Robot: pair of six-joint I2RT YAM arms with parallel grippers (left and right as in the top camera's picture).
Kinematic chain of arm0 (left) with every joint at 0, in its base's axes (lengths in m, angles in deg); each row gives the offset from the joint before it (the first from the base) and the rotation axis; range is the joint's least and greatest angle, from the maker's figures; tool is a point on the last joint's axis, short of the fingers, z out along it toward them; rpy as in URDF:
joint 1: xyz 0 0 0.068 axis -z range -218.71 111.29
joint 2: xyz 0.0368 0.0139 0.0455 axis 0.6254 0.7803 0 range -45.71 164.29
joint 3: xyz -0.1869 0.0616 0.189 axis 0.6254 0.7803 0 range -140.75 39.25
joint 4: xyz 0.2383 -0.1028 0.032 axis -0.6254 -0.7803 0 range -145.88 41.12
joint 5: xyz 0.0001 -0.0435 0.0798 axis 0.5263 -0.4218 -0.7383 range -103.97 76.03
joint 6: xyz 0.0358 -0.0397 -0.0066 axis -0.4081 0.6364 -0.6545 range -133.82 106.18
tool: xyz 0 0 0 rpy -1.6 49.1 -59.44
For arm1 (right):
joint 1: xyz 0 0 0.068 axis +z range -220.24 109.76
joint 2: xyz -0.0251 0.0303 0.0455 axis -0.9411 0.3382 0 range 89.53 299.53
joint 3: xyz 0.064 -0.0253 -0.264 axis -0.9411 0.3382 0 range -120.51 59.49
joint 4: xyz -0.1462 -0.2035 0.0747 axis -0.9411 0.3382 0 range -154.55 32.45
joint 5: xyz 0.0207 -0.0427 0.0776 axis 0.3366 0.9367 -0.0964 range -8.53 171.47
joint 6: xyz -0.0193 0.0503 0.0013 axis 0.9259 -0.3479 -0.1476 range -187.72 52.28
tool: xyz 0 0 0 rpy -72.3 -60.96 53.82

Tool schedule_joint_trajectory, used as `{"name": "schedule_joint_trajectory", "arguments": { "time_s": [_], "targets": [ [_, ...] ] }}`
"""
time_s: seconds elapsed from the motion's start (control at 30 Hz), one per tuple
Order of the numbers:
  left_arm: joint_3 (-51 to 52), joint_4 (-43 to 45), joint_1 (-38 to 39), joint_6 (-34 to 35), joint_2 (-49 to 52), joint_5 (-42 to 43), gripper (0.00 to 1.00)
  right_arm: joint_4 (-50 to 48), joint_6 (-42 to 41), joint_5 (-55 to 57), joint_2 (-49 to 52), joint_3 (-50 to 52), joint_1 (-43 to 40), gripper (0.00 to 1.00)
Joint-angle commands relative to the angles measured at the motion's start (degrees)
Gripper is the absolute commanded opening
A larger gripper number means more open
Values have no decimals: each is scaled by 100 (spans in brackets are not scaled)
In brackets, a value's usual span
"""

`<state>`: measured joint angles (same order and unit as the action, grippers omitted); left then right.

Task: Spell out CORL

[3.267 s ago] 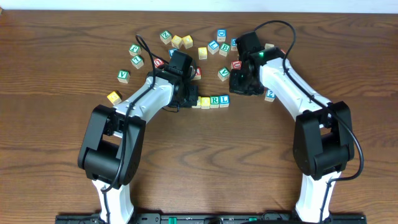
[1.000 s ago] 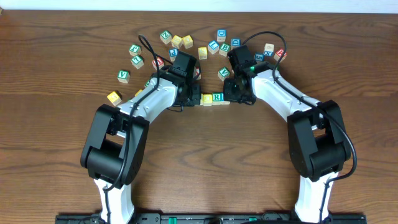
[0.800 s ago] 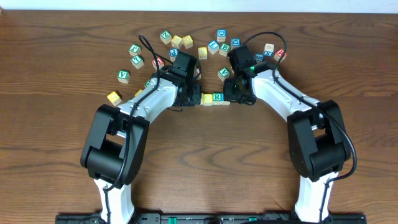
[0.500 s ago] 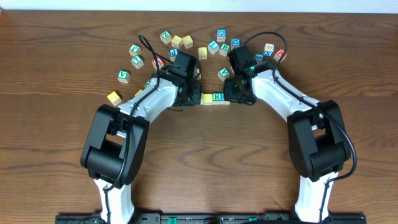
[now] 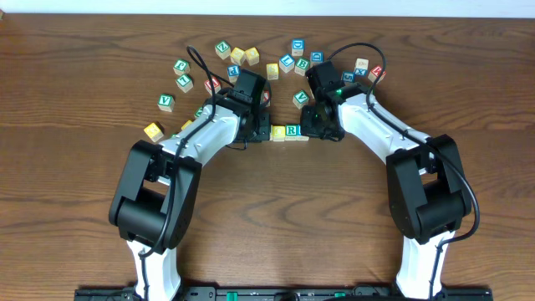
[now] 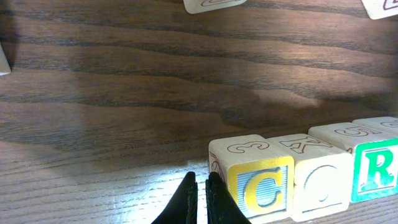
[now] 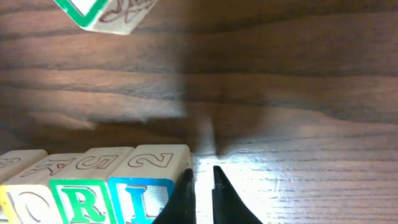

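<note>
Four letter blocks stand in a touching row reading C (image 6: 261, 186), O (image 6: 320, 186), R (image 6: 376, 177), L (image 7: 149, 186). In the overhead view the row (image 5: 288, 131) lies between my two grippers. My left gripper (image 6: 200, 186) is shut and empty, its tips against the left side of the C block; it also shows in the overhead view (image 5: 261, 131). My right gripper (image 7: 203, 180) is shut with a thin gap and empty, its left finger against the right side of the L block; it also shows in the overhead view (image 5: 313, 127).
Several loose letter blocks lie scattered behind the row, among them a yellow pair (image 5: 245, 56), a green V block (image 5: 166, 102), a yellow block (image 5: 153, 130) at the left and a green V block (image 7: 102, 12) just behind the L end.
Since 3.3 s ago my right gripper has come down to the L end of the row. Over the last second nothing has visibly moved.
</note>
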<state>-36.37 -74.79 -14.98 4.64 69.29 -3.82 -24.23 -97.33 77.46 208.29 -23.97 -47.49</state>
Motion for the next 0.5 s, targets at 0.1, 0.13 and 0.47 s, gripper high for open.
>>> {"name": "schedule_joint_trajectory", "arguments": {
  "time_s": [0.1,0.13,0.47],
  "targets": [
    [39,-72,35,247,101,-361,7,90,-127,245,52,33,-15,6],
    [39,-72,31,245,101,-361,8,98,-127,245,52,33,-26,6],
    [28,-81,22,243,98,-557,7,129,-122,260,52,33,-234,5]
  ]
}}
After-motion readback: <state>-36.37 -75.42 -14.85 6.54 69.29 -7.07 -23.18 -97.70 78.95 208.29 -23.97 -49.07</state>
